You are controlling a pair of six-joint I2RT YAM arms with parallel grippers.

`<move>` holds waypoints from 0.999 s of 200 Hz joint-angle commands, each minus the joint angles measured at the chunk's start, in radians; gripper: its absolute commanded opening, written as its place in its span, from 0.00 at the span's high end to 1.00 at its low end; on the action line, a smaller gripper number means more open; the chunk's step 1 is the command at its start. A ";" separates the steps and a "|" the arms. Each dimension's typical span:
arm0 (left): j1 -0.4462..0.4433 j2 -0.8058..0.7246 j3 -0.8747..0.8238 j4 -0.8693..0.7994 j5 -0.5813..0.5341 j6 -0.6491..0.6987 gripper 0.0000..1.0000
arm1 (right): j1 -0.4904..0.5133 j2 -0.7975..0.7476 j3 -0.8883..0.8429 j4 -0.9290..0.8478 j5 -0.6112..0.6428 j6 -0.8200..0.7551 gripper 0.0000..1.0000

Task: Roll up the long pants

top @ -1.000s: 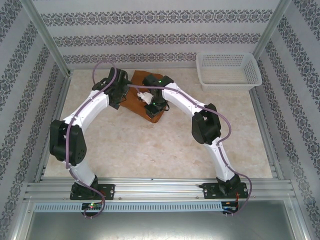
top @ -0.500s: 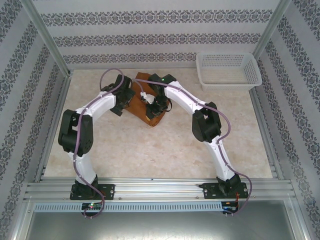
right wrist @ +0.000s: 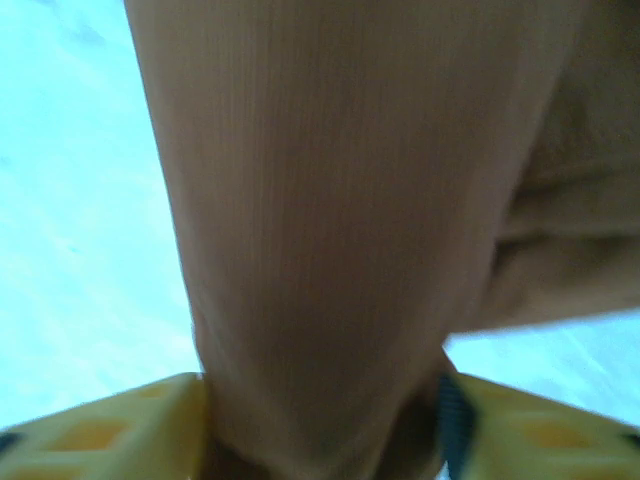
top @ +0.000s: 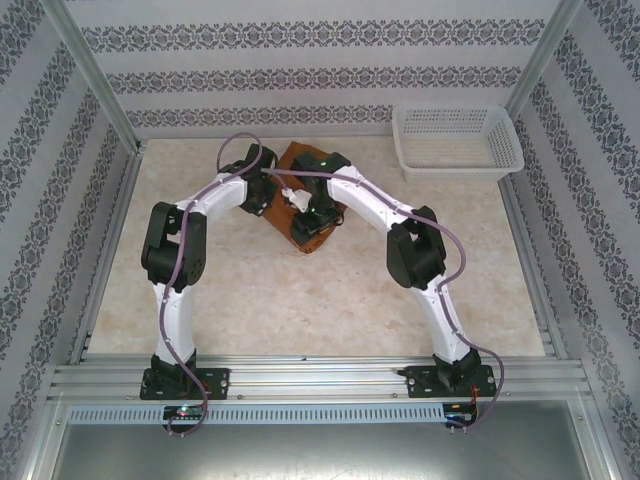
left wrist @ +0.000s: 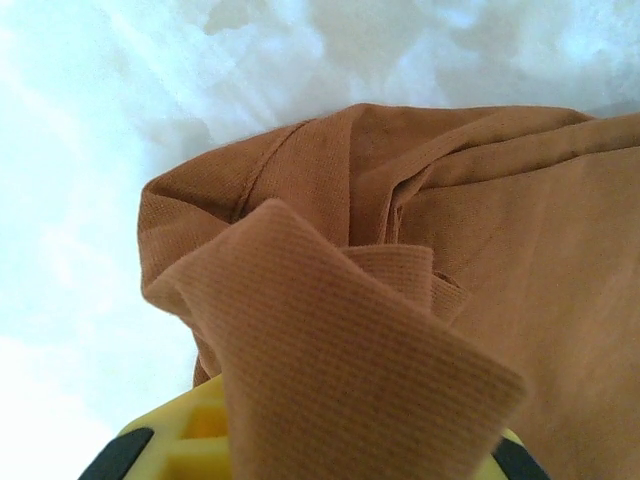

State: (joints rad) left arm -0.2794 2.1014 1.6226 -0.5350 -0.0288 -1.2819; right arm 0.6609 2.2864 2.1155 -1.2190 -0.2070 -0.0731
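Note:
The long pants (top: 301, 158) lie as a folded rust-brown bundle at the back middle of the table, partly hidden under both wrists. My left gripper (top: 267, 189) is at the bundle's left edge. In the left wrist view a ribbed fold of the pants (left wrist: 340, 340) drapes over the yellow fingers (left wrist: 185, 440), and the left gripper (left wrist: 330, 455) is shut on it. My right gripper (top: 308, 206) sits over the bundle's front end. In the right wrist view a taut band of the pants (right wrist: 330, 200) runs down between the yellow fingers (right wrist: 110, 430), with the right gripper (right wrist: 320, 430) opening around it.
A white slatted basket (top: 457, 140) stands at the back right corner. The pale marble tabletop (top: 300, 300) stretches bare in front of the bundle. Patterned walls and metal posts close in the back and sides.
The left arm has swung inward to the right, its elbow rising toward the centre. The right gripper stayed nearly in place, and the bundle looks narrower.

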 commanded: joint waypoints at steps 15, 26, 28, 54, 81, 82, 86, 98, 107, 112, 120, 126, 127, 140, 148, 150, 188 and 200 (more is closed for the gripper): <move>0.008 0.042 0.013 -0.044 0.017 0.013 1.00 | 0.189 -0.158 -0.101 0.061 0.565 -0.022 0.08; 0.008 0.041 0.016 -0.050 0.018 0.016 1.00 | 0.245 -0.173 -0.129 0.103 0.695 -0.025 0.06; 0.007 0.041 0.017 -0.051 0.019 0.015 1.00 | 0.257 -0.173 -0.132 0.110 0.714 -0.026 0.05; 0.008 0.040 0.017 -0.052 0.029 0.015 1.00 | 0.356 -0.117 -0.165 0.198 0.938 -0.088 0.02; 0.007 0.036 0.016 -0.054 0.041 0.021 1.00 | 0.363 -0.026 -0.176 0.265 1.032 -0.119 0.02; 0.006 0.036 0.015 -0.054 0.042 0.021 1.00 | 0.362 -0.023 -0.177 0.267 1.036 -0.120 0.02; 0.007 0.033 0.014 -0.054 0.043 0.022 1.00 | 0.360 -0.012 -0.183 0.283 1.053 -0.127 0.02; 0.008 0.024 0.009 -0.054 0.044 0.026 1.00 | 0.348 0.025 -0.199 0.330 1.116 -0.166 0.02; 0.007 0.017 0.002 -0.051 0.045 0.029 1.00 | 0.334 0.052 -0.208 0.368 1.178 -0.187 0.02; 0.007 0.013 -0.001 -0.049 0.047 0.029 1.00 | 0.323 0.060 -0.219 0.403 1.207 -0.205 0.02; 0.008 0.007 -0.006 -0.048 0.050 0.033 1.00 | 0.307 0.065 -0.247 0.480 1.246 -0.242 0.02; 0.009 0.002 -0.010 -0.046 0.054 0.034 1.00 | 0.295 0.061 -0.283 0.565 1.265 -0.282 0.02; 0.008 0.001 -0.011 -0.046 0.054 0.034 1.00 | 0.293 0.061 -0.289 0.580 1.268 -0.292 0.02; 0.009 -0.010 -0.020 -0.041 0.059 0.037 1.00 | 0.267 0.050 -0.349 0.691 1.276 -0.371 0.02; 0.009 -0.018 -0.026 -0.039 0.061 0.041 1.00 | 0.251 0.050 -0.351 0.682 1.250 -0.369 0.04; 0.008 -0.019 -0.028 -0.037 0.062 0.041 1.00 | 0.247 0.050 -0.349 0.675 1.242 -0.360 0.05; 0.011 -0.056 -0.053 -0.014 0.070 0.049 0.88 | 0.169 -0.035 -0.347 0.485 0.892 -0.154 1.00; 0.014 -0.064 -0.053 -0.017 0.072 0.043 0.52 | 0.158 -0.055 -0.342 0.454 0.802 -0.144 1.00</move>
State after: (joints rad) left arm -0.2729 2.0880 1.5982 -0.4988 0.0158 -1.2610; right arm 0.8700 2.3142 1.7844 -0.6857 0.7811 -0.3115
